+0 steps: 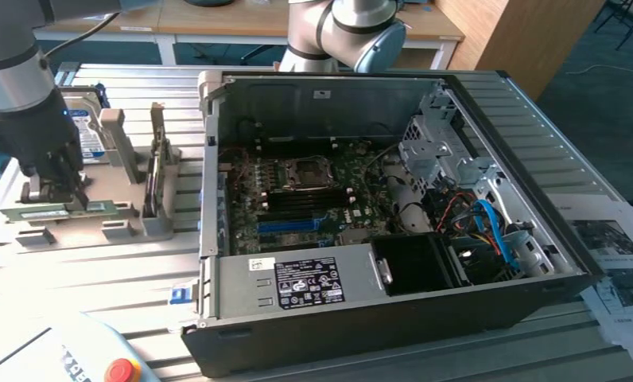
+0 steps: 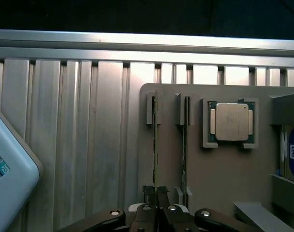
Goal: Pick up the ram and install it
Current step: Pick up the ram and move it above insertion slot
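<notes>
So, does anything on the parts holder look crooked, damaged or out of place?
Nothing stands out. The ram in the shut hand is lifted out of its slot and the second stick stands straight in its own; the processor sits square in its recess.

Stands nearly vertical over the ram [image 1: 43, 212], with the grey arm [image 1: 20, 103] and its wrist pointing straight down at it. Clamps the tool [image 1: 66, 196] on the ram's upper edge, close to one end, dark fingers [image 2: 148, 192] pinched nearly together, one against each face.
</notes>
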`<state>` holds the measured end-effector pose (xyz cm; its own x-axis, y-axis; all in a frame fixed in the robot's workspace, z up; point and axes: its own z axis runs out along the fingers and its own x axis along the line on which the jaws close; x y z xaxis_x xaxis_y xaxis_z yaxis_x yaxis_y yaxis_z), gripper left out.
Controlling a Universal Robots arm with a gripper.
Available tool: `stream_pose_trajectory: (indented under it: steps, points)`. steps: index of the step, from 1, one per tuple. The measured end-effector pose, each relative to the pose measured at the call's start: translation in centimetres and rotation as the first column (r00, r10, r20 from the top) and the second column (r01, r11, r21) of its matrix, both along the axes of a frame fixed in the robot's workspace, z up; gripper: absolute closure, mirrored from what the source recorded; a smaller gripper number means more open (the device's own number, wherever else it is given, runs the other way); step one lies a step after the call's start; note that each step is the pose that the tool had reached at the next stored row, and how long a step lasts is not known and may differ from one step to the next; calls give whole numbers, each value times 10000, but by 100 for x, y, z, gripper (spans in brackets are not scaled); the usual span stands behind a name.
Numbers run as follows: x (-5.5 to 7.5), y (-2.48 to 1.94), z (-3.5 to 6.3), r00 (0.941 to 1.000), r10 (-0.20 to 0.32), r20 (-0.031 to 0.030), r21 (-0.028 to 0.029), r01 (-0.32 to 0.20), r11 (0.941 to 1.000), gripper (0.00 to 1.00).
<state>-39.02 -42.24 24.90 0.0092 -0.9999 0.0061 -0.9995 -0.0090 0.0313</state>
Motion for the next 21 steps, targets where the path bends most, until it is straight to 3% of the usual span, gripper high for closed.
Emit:
stream_pose_trajectory:
  steps: [21]
  points:
    - [0,0,313,10000,0,1,-3,0,10000,88]
